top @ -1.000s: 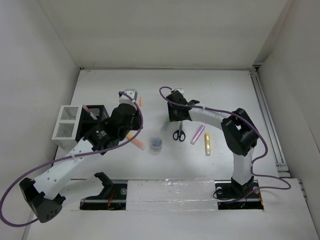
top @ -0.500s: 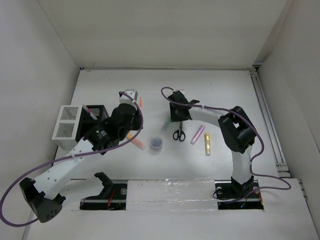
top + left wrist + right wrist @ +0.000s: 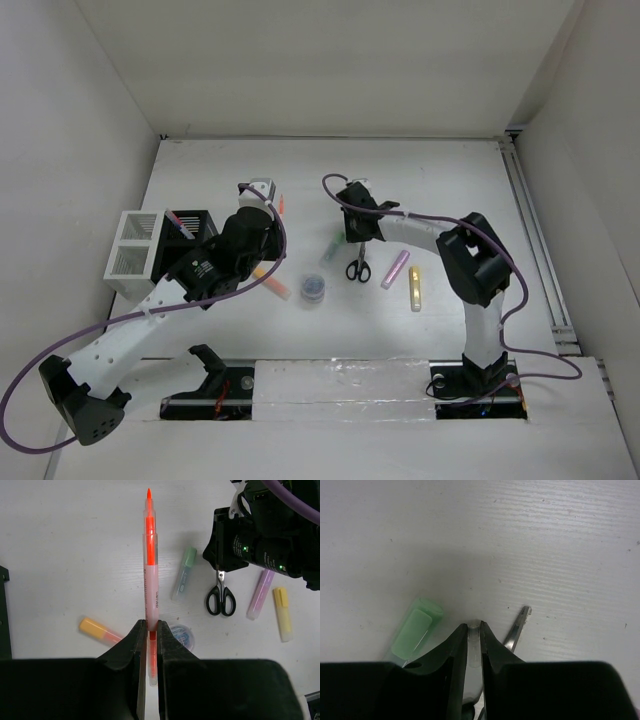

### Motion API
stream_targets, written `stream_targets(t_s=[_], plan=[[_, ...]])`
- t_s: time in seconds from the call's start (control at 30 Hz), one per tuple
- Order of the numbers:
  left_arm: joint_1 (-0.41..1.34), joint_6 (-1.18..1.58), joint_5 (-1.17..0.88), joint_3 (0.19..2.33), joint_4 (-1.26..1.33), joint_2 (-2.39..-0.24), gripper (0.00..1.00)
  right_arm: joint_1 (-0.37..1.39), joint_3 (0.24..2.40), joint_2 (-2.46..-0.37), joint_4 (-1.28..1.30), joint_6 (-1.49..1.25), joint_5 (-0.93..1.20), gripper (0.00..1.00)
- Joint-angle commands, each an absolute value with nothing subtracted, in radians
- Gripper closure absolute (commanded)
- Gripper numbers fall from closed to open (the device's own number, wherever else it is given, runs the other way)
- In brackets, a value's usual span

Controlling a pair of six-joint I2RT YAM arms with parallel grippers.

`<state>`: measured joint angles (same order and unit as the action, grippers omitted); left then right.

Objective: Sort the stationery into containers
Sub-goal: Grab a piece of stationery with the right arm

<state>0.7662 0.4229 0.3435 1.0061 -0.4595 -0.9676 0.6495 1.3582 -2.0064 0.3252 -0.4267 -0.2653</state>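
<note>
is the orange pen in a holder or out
Out. The left gripper is shut on the orange pen, with only table behind it.

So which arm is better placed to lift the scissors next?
Right. The right gripper sits on the scissors, a blade beside its jaws; the left gripper is occupied, shut on an orange pen.
</note>
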Motion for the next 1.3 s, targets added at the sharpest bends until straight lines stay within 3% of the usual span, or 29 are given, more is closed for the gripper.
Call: stream_targets(t_s=[0.0, 0.2, 0.33, 0.47, 0.53, 0.9, 1.03, 1.27], plan=[[0.769, 0.41, 0.342, 1.002, -0.43, -0.965, 1.0, 0.66, 1.321, -2.017, 0.321, -0.445, -0.255, 0.79], [0.769, 0.41, 0.342, 1.002, -0.43, -0.956, 1.0, 0.669, 1.301, -2.008, 0.33, -0.445, -0.264, 0.85], [0.769, 0.41, 0.342, 1.002, -0.43, -0.956, 1.0, 0.669, 1.292, -1.999, 0.339, -0.445, -0.264, 0.77], [0.769, 0.41, 0.351, 1.002, -0.43, -0.956, 1.0, 0.669, 1.273, -1.988, 0.348, -0.445, -0.273, 0.77], [0.769, 0.41, 0.351, 1.002, -0.43, -0.956, 1.0, 0.678, 1.273, -1.979, 0.348, -0.445, -0.273, 0.82], [0.769, 0.41, 0.36, 1.002, -0.43, -0.946, 1.0, 0.678, 1.221, -1.96, 0.348, -0.454, -0.264, 0.77], [0.769, 0.41, 0.36, 1.002, -0.439, -0.946, 1.0, 0.687, 1.212, -1.96, 0.339, -0.454, -0.264, 1.0], [0.769, 0.41, 0.379, 1.002, -0.439, -0.946, 1.0, 0.687, 1.212, -1.892, 0.287, -0.463, -0.21, 1.0]])
